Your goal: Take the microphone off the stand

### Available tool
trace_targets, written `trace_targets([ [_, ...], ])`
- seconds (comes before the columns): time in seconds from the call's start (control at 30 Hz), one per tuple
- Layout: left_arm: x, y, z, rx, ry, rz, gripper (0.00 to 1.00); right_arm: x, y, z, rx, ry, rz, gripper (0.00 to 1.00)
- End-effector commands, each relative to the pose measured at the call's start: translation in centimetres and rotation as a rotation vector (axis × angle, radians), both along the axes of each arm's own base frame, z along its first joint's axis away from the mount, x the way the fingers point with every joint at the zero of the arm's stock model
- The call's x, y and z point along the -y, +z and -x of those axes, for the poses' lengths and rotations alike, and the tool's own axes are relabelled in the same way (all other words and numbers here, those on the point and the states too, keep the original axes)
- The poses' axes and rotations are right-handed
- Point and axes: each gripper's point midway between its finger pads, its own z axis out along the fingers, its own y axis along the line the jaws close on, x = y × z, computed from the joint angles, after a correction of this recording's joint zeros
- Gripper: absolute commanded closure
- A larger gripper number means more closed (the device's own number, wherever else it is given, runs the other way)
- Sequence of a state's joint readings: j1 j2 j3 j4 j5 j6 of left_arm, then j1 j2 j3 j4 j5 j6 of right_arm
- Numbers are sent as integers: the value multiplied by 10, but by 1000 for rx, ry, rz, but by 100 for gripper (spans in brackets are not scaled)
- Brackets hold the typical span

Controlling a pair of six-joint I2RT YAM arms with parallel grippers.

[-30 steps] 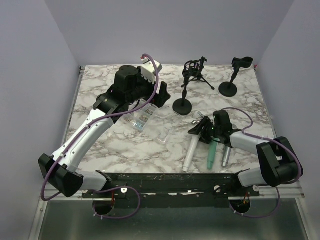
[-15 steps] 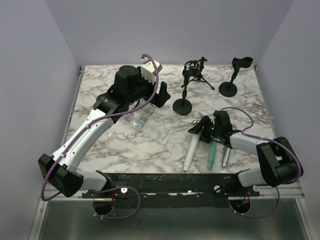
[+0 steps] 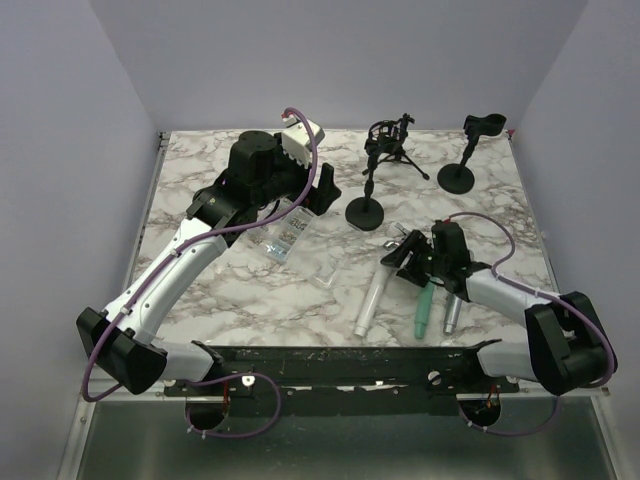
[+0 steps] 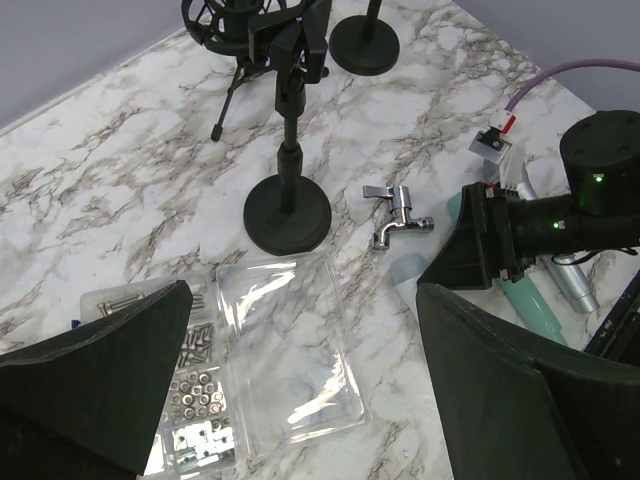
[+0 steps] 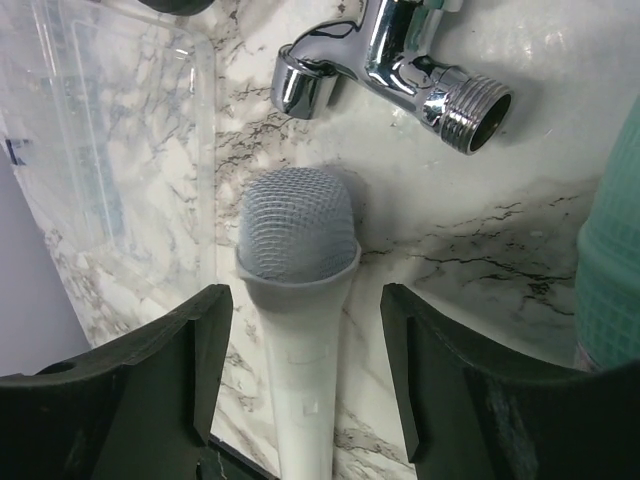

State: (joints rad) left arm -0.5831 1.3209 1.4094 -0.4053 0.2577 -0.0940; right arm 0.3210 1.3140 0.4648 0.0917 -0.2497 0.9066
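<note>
**Item 1: white microphone** [image 5: 298, 225]. It lies flat on the marble surface [image 3: 500, 200], grille end toward the chrome tap [image 5: 385, 60], near it but not touching. It is clear of every stand. You may judge the removal itself done, with only the retreat to make.

**Item 2: right pincer** [image 5: 306, 300]. The fingers stand apart, one on each side of the microphone's body, with bare marble showing in both gaps. Nothing is held.

**Item 3: left pincer** [image 4: 300, 330]. The fingers are spread wide and hold nothing. It hovers over the clear plastic box [image 4: 290, 360] of screws.

**Item 4: round-base stand** [image 4: 288, 212]. It is upright with its clip empty, just beyond the tap. The tripod stand [image 3: 388, 140] is farther back, well apart.

**Item 5: green microphone** [image 3: 426, 308] and **silver cylinder** [image 3: 450, 312]. They lie side by side on the surface, to the right of the white microphone and beside the right arm.

**Hazards, as judged:**
- The white microphone's body is round. If you draw the right pincer away at a slant, a finger may brush it and roll it against the tap or the green microphone.
- A retreat that keeps low risks dragging the microphone along. Lift straight up first.
- If the fingers close, you have it in your grip again.
- A wide swing of the right arm toward the back could knock the round-base stand, which looks top-heavy and could tip over.
</note>
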Motion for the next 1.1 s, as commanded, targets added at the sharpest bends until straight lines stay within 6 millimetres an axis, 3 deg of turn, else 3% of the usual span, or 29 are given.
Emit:
trace_targets([
  [0.0, 0, -2, -2, 9, 7, -11, 1, 6, 24, -11, 76, -1, 62, 32],
  [0.1, 0, -4, -3, 8, 10, -14, 1, 11, 47, -18, 132, 5, 105, 28],
  [0.27, -1, -3, -3, 8, 10, -13, 1, 16, 104, -48, 297, -11, 159, 17],
  [0.67, -2, -5, -5, 12, 20, -25, 1, -16, 220, -136, 505, 2, 107, 14],
  [0.83, -4, -3, -5, 19, 22, -26, 1, -28, 247, -168, 534, -32, 61, 18],
  [1.07, -6, -1, -4, 30, 29, -29, 1, -35, 241, -196, 513, -58, 53, 32],
])
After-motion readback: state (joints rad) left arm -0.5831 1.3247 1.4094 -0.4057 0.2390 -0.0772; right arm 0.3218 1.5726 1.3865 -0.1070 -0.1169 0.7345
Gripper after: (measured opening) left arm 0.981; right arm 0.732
